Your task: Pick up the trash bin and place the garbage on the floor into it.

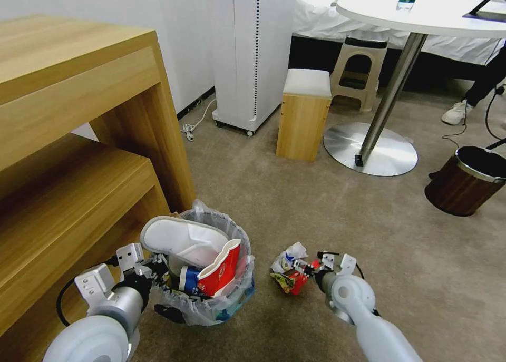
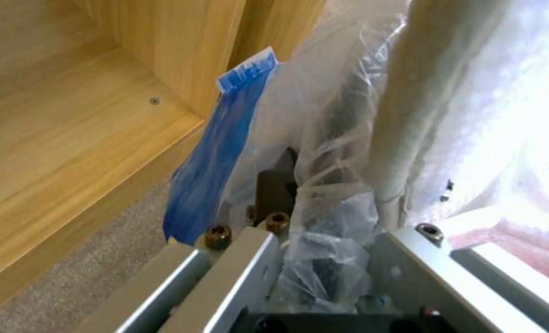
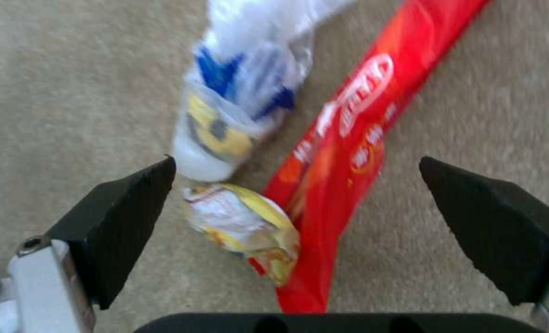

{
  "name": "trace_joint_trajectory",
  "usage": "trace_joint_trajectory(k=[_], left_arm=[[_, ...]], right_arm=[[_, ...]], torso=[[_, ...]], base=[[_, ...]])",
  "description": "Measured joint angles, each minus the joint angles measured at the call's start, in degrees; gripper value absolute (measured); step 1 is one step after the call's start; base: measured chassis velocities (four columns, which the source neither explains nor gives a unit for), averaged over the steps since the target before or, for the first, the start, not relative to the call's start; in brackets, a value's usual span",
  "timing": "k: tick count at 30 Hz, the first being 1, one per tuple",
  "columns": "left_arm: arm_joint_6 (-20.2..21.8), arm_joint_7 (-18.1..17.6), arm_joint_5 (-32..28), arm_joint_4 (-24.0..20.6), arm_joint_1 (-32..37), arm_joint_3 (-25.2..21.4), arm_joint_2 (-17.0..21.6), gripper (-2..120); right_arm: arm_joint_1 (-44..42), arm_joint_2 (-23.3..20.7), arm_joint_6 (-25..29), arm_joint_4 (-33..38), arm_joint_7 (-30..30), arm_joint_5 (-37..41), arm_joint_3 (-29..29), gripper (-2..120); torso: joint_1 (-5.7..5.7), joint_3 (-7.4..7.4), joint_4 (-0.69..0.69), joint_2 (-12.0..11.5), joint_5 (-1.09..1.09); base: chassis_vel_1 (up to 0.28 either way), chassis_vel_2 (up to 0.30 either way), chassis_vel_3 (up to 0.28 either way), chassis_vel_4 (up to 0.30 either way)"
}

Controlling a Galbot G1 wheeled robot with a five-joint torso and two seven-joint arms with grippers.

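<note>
The trash bin, lined with a crinkly clear bag, stands on the beige floor beside the wooden shelf. A white slipper, a red-white cup and a blue cup stick out of it. My left gripper is shut on the bin's near rim; in the left wrist view the bag is bunched between its jaws. To the bin's right lies garbage: a red wrapper, a crumpled clear-and-white plastic wrapper and a yellow crumpled wrapper. My right gripper hangs open just over this pile.
A wooden shelf unit walls off the left. A brown wood-grain bin stands at the right, a wooden stool and a round table's metal base farther back. Open carpet lies ahead of the pile.
</note>
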Motion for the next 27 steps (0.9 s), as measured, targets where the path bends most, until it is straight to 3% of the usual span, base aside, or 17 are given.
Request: trace_joint_trajectory(k=[9, 27], left_arm=[[-0.2, 0.0, 0.0, -0.1, 0.1, 0.1, 0.1, 1], [-0.5, 0.0, -0.1, 0.1, 0.0, 0.2, 0.0, 1]], right_arm=[[1.0, 0.8, 0.2, -4.0, 0.2, -1.1, 1.5, 96], [4.2, 1.1, 1.5, -9.4, -2.7, -4.7, 2.4, 28]], torso=[[0.00, 0.00, 0.00, 0.0, 0.00], [0.00, 0.00, 0.00, 0.0, 0.01]], base=[[0.000, 0.000, 0.000, 0.000], [0.000, 0.000, 0.000, 0.000]])
